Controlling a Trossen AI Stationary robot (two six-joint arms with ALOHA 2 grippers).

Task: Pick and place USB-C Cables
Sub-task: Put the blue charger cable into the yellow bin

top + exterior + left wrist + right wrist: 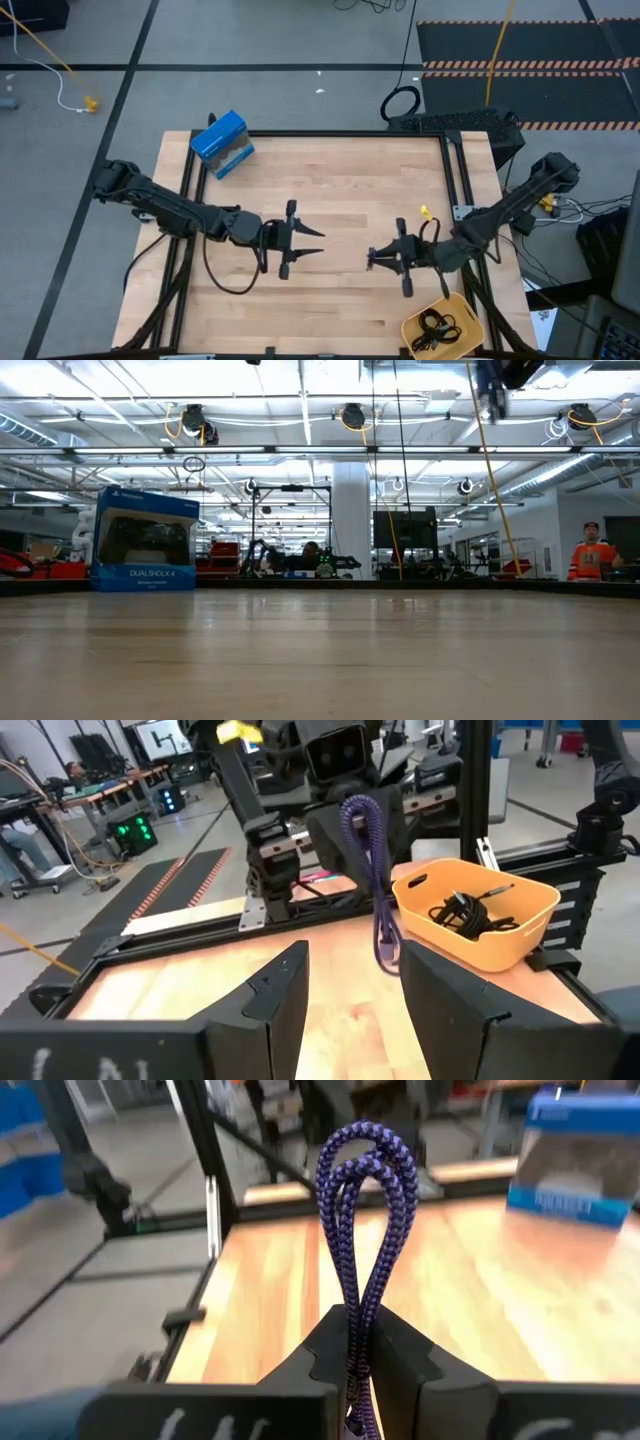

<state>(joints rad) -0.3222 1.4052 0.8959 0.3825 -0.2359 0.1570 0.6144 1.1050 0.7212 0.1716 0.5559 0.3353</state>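
Right gripper [358, 1365] clamped on the blue-purple USB-C cable [362, 1230], raised off the table beside the orange bin [465, 312].
Two black USB-C cables [438, 327] lie coiled inside that bin; the left gripper [308, 246] hangs open farther from the bin, fingers spread.

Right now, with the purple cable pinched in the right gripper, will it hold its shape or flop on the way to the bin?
Probably floppy: the purple cable arches in a loose loop above the right gripper, and its tail dangles in the left wrist view. It looks light. The loose end may swing and catch the orange bin's rim, where black cables already lie.
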